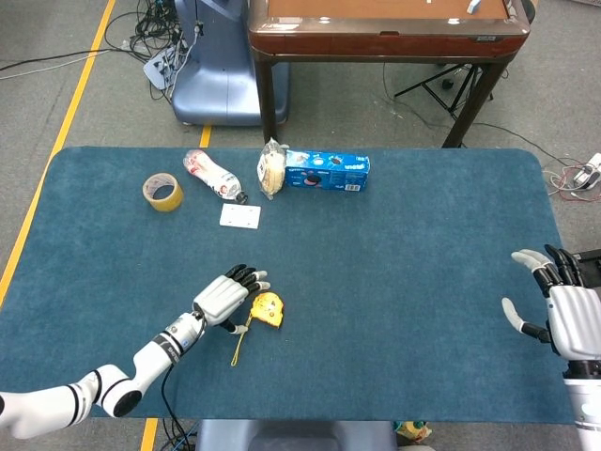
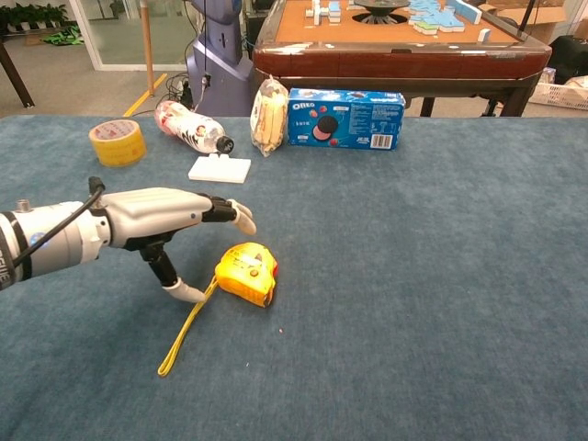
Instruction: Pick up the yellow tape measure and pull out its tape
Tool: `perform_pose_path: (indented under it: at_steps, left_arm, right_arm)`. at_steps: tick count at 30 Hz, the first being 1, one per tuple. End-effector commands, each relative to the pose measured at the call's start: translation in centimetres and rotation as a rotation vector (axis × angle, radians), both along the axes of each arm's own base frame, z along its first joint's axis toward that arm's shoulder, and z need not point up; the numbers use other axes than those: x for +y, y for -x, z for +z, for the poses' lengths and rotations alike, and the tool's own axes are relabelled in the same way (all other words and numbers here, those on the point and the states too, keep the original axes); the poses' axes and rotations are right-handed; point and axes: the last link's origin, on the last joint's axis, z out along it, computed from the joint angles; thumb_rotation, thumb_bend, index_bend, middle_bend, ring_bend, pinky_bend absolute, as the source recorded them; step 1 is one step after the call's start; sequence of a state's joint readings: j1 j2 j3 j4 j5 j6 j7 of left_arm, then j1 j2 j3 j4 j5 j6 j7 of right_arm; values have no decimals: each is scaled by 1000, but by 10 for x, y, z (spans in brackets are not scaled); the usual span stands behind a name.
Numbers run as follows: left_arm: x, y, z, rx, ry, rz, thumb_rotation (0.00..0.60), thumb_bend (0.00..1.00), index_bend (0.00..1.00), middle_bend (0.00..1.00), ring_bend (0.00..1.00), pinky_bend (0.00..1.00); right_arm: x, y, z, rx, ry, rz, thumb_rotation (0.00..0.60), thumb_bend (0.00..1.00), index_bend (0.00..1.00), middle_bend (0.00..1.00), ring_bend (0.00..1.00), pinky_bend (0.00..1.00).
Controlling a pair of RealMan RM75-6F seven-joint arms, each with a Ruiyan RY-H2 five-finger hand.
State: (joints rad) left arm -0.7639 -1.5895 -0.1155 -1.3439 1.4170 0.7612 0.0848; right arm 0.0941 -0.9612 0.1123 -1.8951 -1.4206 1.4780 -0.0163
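The yellow tape measure [image 1: 268, 309] [image 2: 247, 273] lies on the blue table, its yellow wrist strap [image 2: 186, 328] trailing toward the front edge. My left hand [image 1: 226, 295] [image 2: 165, 220] hovers just left of it with fingers spread, fingertips over its top and the thumb low beside the strap; it holds nothing. My right hand [image 1: 562, 311] stays open at the table's far right edge, seen only in the head view.
At the back of the blue table [image 1: 404, 272] lie a roll of yellow tape [image 1: 162, 192] [image 2: 117, 141], a plastic bottle [image 1: 212, 175], a white card [image 1: 239, 216], a wrapped snack pack [image 1: 271, 170] and a blue Oreo box [image 1: 327, 172] [image 2: 345, 118]. A wooden table [image 1: 385, 33] stands beyond.
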Motion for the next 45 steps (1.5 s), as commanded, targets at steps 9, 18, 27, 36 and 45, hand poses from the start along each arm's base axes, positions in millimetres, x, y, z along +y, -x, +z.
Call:
perform_pose_path:
  at_steps: [9, 18, 27, 36, 45]
  left_arm:
    - [5, -6, -11, 20, 16, 3, 600, 145, 185, 112, 48, 0]
    - [5, -10, -17, 2, 20, 4, 600, 145, 243, 197, 110, 0]
    - [8, -17, -22, -6, 31, 9, 600, 145, 258, 218, 125, 0]
    - [10, -22, -23, -63, 10, 17, 600, 145, 408, 390, 235, 0]
    - [15, -19, -15, -134, -33, 30, 600, 145, 524, 539, 351, 23]
  right_arm:
    - [1, 5, 1, 2, 4, -17, 600, 422, 229, 211, 78, 33]
    - [2, 8, 2, 6, 8, -28, 600, 422, 229, 211, 78, 33]
    - [3, 11, 3, 5, 12, -40, 600, 422, 229, 211, 78, 33]
    - [3, 13, 4, 3, 18, -42, 600, 422, 229, 211, 78, 33]
    - [2, 7, 3, 1, 13, -22, 600, 422, 229, 211, 78, 33]
